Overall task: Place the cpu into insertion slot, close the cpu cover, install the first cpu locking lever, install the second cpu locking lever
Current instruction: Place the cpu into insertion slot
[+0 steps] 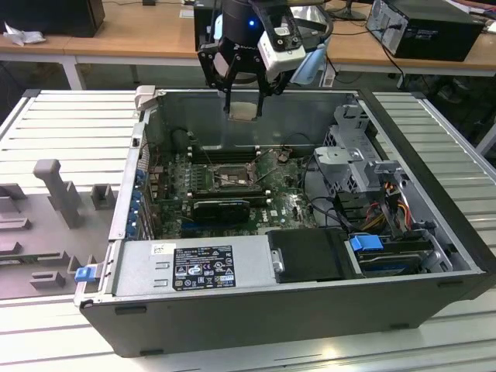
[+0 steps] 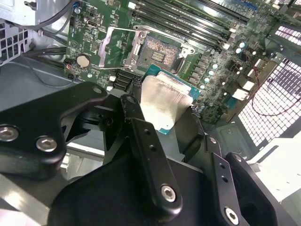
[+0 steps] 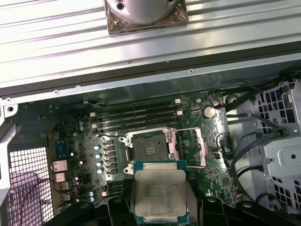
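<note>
Clamped tight in the gripper [image 1: 245, 104]: the cpu [image 3: 160, 195], well above the insertion slot [image 3: 149, 148] (bare, dark centre showing), with the cpu cover [image 3: 173, 145] flipped open just beside that slot, inside the open computer case [image 1: 232, 310]

The cpu [image 1: 244, 111] sits in the end effector [image 1: 244, 108] above the case [image 1: 310, 310], the insertion slot [image 1: 225, 177] on the motherboard [image 1: 288, 208] below.

A ribbed metal table [image 1: 77, 116] carries an open computer case [image 1: 271, 310] lying on its side. Beside the case, toward the exterior view's left, grey holder blocks [image 1: 60, 194] stand on the table.
</note>
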`<state>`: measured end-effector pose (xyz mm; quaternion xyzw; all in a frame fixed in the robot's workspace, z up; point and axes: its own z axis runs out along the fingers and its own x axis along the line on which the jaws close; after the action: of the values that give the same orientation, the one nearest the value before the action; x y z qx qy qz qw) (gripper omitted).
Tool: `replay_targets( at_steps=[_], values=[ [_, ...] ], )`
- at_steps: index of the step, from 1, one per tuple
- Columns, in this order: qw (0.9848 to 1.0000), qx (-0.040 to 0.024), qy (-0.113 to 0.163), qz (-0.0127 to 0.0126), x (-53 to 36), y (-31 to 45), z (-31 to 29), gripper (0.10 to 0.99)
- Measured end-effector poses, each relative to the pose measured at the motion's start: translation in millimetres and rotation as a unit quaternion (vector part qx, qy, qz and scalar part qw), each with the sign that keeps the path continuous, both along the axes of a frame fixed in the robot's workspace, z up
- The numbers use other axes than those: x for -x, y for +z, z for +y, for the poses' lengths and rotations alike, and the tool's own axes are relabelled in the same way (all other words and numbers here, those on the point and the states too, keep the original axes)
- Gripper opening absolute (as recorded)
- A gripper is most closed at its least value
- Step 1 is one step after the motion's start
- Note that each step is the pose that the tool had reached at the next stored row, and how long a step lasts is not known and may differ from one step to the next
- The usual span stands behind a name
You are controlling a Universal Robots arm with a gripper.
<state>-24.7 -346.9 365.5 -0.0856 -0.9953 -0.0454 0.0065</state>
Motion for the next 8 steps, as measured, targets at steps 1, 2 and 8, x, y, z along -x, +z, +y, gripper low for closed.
replay_targets(
  at_steps=[1,2,8],
  values=[
    [1.0,0.0,-0.002,0.0,0.0,0.0,0.0,0.529],
    [1.0,0.0,-0.003,0.0,0.0,0.0,0.0,0.529],
    [0.9999,0.0,-0.015,0.0,0.0,0.0,0.0,0.529]
  ],
)
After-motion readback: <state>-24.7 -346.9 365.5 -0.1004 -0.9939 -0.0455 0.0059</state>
